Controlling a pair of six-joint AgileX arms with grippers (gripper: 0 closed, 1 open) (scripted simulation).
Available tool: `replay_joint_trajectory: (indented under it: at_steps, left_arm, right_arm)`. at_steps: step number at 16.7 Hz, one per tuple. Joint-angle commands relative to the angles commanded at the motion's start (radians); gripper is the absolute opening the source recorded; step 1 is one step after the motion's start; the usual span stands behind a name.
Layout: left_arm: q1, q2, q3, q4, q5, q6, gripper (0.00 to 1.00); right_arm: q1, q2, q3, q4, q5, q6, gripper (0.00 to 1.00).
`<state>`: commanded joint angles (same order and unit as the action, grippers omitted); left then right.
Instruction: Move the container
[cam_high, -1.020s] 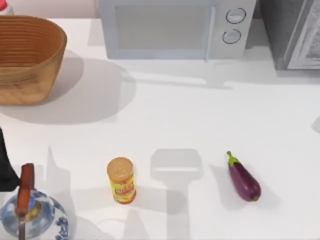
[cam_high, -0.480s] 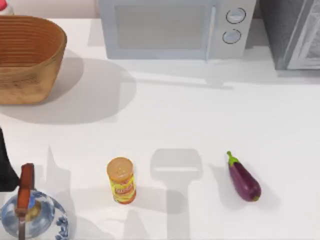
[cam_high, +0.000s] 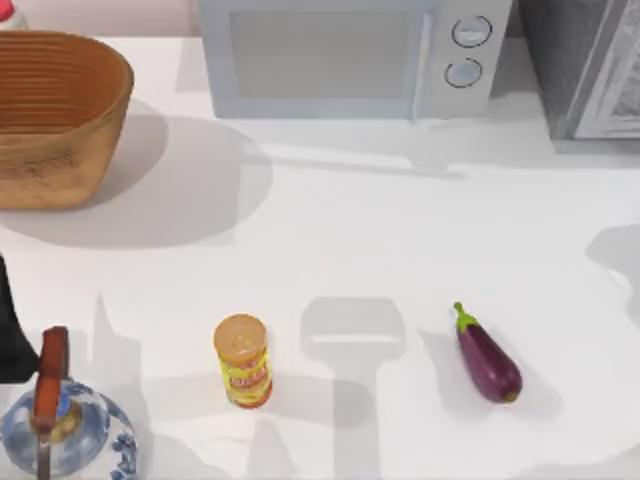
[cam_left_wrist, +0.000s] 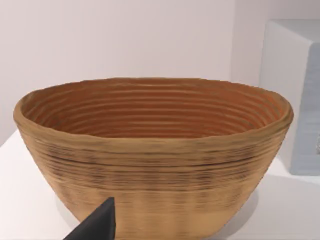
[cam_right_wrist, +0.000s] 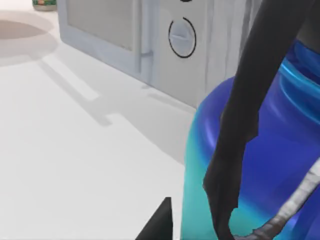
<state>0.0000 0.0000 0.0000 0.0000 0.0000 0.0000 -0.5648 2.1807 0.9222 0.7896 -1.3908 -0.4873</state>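
The container (cam_right_wrist: 280, 165), a squat bottle that is cyan low down and darker blue higher up, sits very close in the right wrist view. My right gripper (cam_right_wrist: 195, 220) is shut on it, one dark finger (cam_right_wrist: 240, 130) running across its side. Behind it stands the white microwave (cam_right_wrist: 150, 40). In the top view a soft shadow (cam_high: 620, 255) lies at the table's right edge. My left arm (cam_high: 8, 335) rests at the table's left edge, facing the wicker basket (cam_left_wrist: 155, 155).
The microwave (cam_high: 340, 55) stands at the back, with a grey cabinet (cam_high: 590, 65) to its right. The wicker basket (cam_high: 55, 110) is back left. A yellow can (cam_high: 242, 362), an eggplant (cam_high: 488, 360) and a glass teapot (cam_high: 60, 430) stand along the front.
The shadow at the table's right edge has grown and crept inward, and a faint one now shows at the front right corner. The can, eggplant, basket and left arm have not moved.
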Motion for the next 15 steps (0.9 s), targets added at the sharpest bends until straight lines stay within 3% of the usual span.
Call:
replay_joint_trajectory:
  at_steps: [7, 14, 15]
  left_arm:
    - [0.000, 0.000, 0.000, 0.000, 0.000, 0.000, 1.00]
    - [0.000, 0.000, 0.000, 0.000, 0.000, 0.000, 1.00]
    - [0.000, 0.000, 0.000, 0.000, 0.000, 0.000, 1.00]
  right_arm:
    - [-0.009, 0.120, -0.021, 0.243, 0.077, 0.168, 0.00]
    - [-0.034, 0.129, -0.006, 0.279, 0.096, 0.185, 0.00]
    - [-0.034, 0.129, -0.006, 0.279, 0.096, 0.185, 0.08]
